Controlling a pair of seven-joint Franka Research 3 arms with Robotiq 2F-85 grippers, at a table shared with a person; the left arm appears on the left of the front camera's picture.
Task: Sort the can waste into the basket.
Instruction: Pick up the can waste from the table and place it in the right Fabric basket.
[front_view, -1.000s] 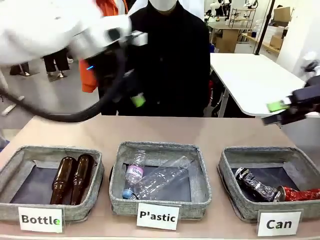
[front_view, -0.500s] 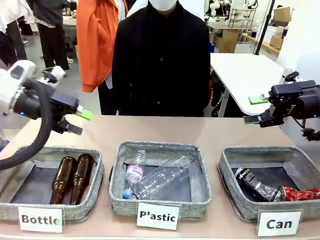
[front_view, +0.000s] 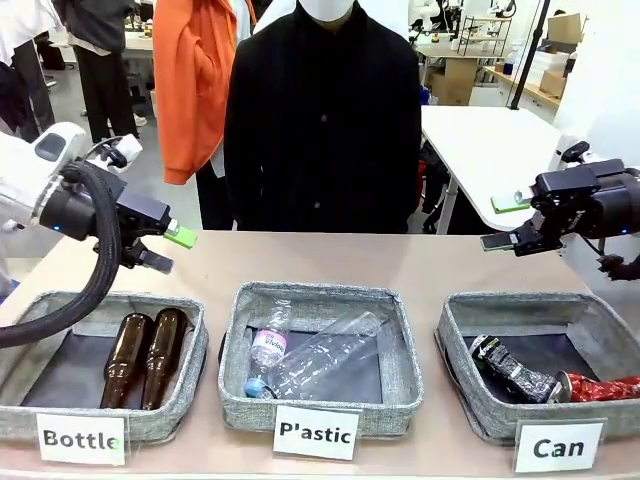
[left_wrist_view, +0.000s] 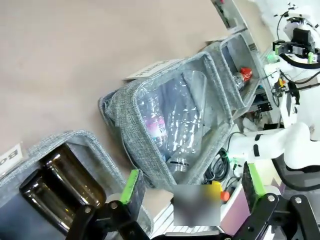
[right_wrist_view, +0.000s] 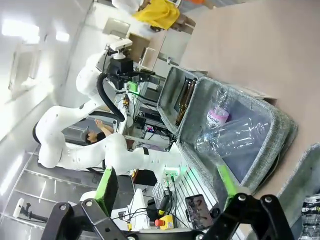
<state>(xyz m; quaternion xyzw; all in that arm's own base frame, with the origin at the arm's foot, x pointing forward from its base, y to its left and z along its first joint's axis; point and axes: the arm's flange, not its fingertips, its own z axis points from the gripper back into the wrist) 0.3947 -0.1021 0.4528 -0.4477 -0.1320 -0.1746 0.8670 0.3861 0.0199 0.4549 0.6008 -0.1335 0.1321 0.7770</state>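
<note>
The left claw (front_view: 165, 247) stands spread and empty above the desk's (front_view: 330, 262) left edge, having swung down from high over the middle a second ago and then settled. The right claw (front_view: 515, 222), also spread and empty, hangs off the desk's right edge after a slight drift inward. Both arms pulling back with nothing held suggests that sorting is finished.

Along the near edge stand three baskets. The basket (front_view: 470, 395) labelled "Can", at the near right corner, holds the can waste: a dark can (front_view: 512, 368) and, just beside it, a crushed red can (front_view: 600, 388). The middle basket (front_view: 400, 375), labelled "Plastic", holds clear plastic bottles (front_view: 315, 358). The left basket (front_view: 190, 375), labelled "Bottle", holds two brown glass bottles (front_view: 145, 358) lying side by side.
</note>
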